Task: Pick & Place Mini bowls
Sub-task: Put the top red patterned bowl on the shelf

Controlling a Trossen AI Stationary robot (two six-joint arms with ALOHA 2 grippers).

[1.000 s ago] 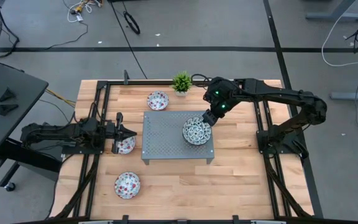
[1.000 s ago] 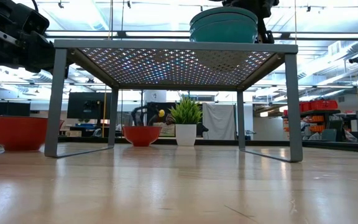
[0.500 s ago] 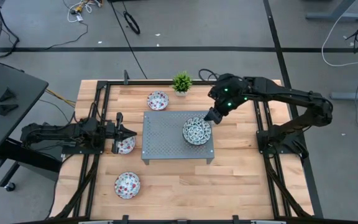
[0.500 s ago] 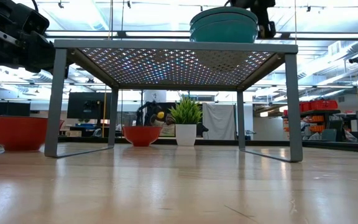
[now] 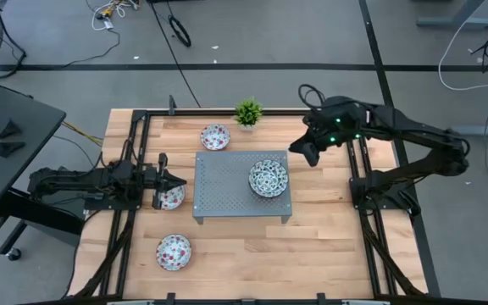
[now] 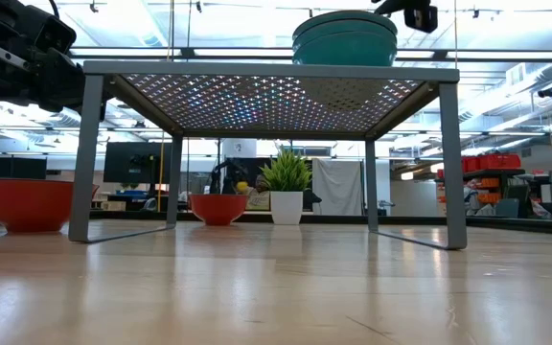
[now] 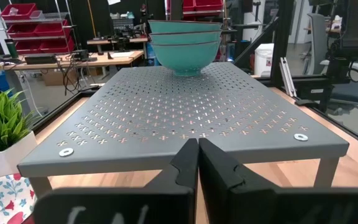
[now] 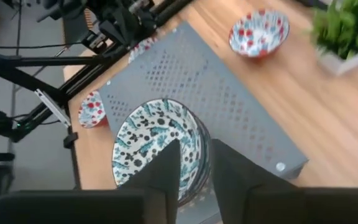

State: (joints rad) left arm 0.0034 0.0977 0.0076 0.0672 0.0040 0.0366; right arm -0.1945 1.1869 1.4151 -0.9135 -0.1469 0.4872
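The right gripper (image 5: 305,152), fingers slightly parted and empty, has lifted off the blue-green bowl stack (image 5: 268,178) resting on the perforated rack (image 5: 223,191), so that placement looks done.

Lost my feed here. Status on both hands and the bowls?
Right hand empty, off the rack's right edge. Left hand shut, idle beside the rack's left edge. Blue-green bowl stack on the rack; three red-spotted bowls on the table. Nothing blocking.
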